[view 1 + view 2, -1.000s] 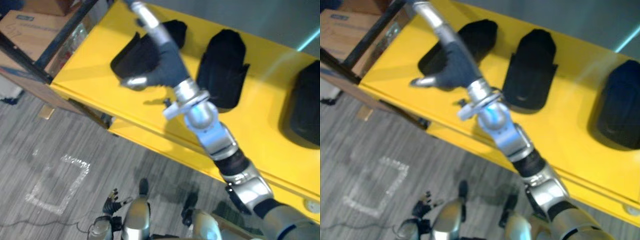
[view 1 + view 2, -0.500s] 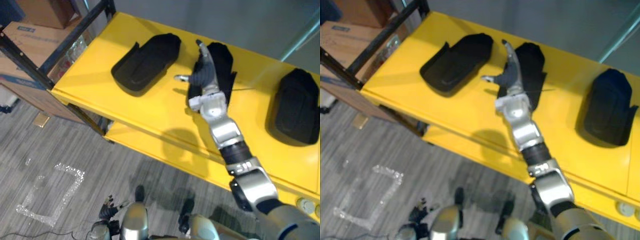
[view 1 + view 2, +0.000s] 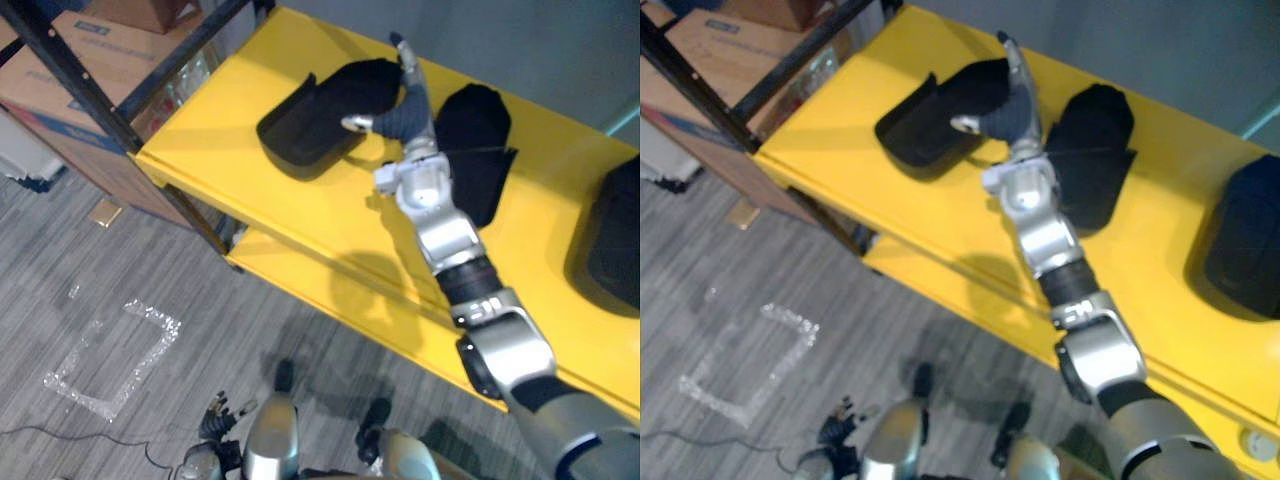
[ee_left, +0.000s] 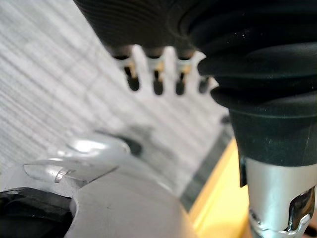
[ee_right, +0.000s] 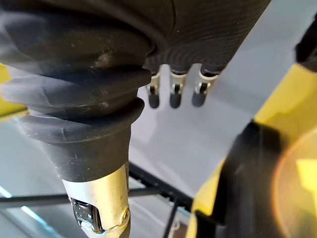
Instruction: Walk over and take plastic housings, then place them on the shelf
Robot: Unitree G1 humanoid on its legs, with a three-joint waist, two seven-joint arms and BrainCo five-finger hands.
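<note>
Down by the floor, my left hand (image 3: 218, 425) is hanging idle, its fingers (image 4: 157, 84) loose and gripping nothing. Off to my far left a cardboard box (image 3: 100, 45) is standing beyond the yellow shelf's dark end frame.

The plastic housings are lying on the yellow shelf (image 3: 230, 110), three black shells well apart in a row. The left housing (image 3: 315, 115) is resting with a raised wall at its outer end. Just beside it I am stretching my right hand (image 3: 405, 112) out over the shelf, fingers (image 3: 408, 65) straight and thumb spread wide, holding nothing. My thumb tip is hovering at the left housing's inner edge, and I cannot tell whether it is touching. The middle housing (image 3: 485, 175) is lying partly behind my wrist, and the right housing (image 3: 615, 235) is sitting far out at the shelf's other end.

I am judging these to be thin moulded shells: light, fairly stiff but liable to flex when squeezed, and smooth enough to slide under my dark tips. I am expecting the best hold to be on a side wall or rim, thumb on one face and fingers on the other, with only gentle pressure. Pressing flat on the rounded back would probably just be pushing the shell along the slick yellow surface.
</note>
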